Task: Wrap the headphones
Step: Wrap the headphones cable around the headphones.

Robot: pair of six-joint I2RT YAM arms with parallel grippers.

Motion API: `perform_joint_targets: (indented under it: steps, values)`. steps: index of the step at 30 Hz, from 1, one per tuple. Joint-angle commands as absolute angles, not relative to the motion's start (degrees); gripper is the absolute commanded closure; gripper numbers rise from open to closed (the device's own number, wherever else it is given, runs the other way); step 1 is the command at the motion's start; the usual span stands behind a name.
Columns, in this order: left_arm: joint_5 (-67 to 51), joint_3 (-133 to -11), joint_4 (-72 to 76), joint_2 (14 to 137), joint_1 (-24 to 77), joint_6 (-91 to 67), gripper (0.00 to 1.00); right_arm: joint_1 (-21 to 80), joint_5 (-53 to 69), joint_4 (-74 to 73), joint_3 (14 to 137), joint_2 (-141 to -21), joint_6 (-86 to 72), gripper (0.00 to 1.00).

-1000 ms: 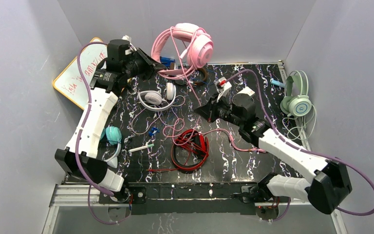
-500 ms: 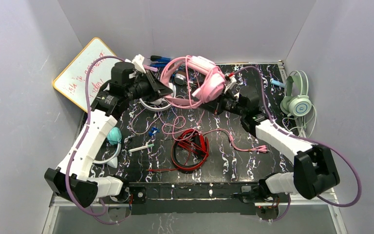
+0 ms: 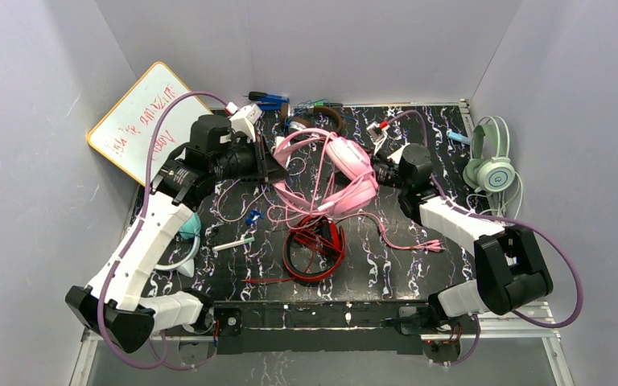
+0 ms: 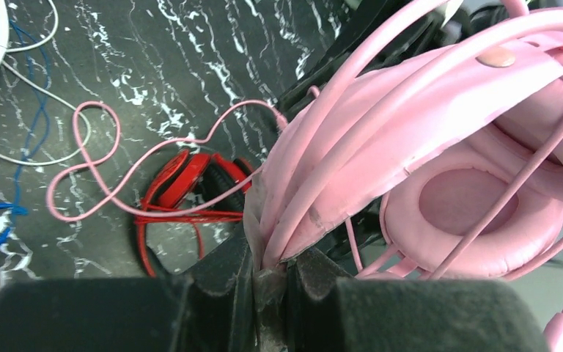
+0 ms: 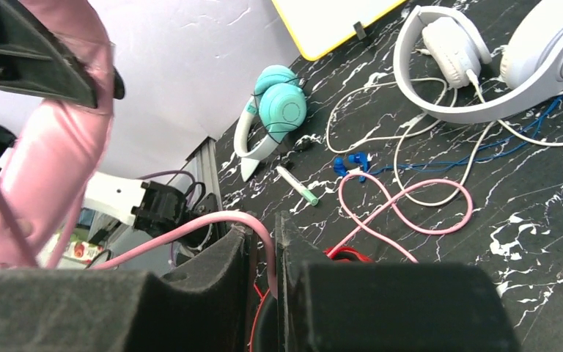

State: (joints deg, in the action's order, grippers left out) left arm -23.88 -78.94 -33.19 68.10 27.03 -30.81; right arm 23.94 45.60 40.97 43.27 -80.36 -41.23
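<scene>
The left tool is clamped on the padded band of the pink headphones, its two pads pressed together with the pink band pinched between them. The right tool has the pink cord running through the narrow slot between its pads. They stand close on either side of it, but whether they pinch it or merely guide it I cannot tell.

Between the two arms the pink headphones hang off the bench, raised just behind the red headphones, with several turns of cord already lying along the band and across one ear cup. More pink cord lies slack on the bench in loops to the left of the red headphones, and another stretch trails off to their right.

By my reading, the step in hand is winding the pink cord onto its own headset, and it is only partly done. The next move calls for the left tool to hold the band steady while the right one gathers the slack and lays another turn. It must draw the slack clear of the red headphones and their cord so the two do not tangle.
</scene>
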Motion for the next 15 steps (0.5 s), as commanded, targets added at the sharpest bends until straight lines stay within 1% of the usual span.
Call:
perform_joint_targets:
  steps: [1, 5, 8, 11, 12, 15]
  values:
    - [-31.1, -84.0, -38.2, 67.3, 28.3, -21.4, 1.00, 21.6, 49.6, 46.9, 43.4, -80.6, -41.9, 0.78]
    - [-31.7, -86.8, -43.1, 69.6, 30.9, -14.8, 1.00, 19.9, 57.2, 55.0, 43.1, -81.5, -45.8, 0.78]
    - [-30.6, -88.6, -47.1, 71.0, 32.9, -9.4, 1.00, 19.7, 63.0, 56.7, 44.2, -82.1, -46.8, 0.79]
    - [-23.7, -91.6, -52.2, 73.3, 35.0, -4.1, 1.00, 19.7, 68.4, 56.0, 45.7, -82.8, -47.6, 0.81]
    - [-21.4, -92.7, -53.4, 74.1, 35.7, -2.3, 1.00, 19.6, 69.5, 55.8, 45.9, -83.0, -47.9, 0.83]
    - [-13.3, -96.7, -56.1, 76.9, 36.7, 2.8, 1.00, 19.7, 71.5, 53.1, 46.9, -83.5, -47.3, 0.84]
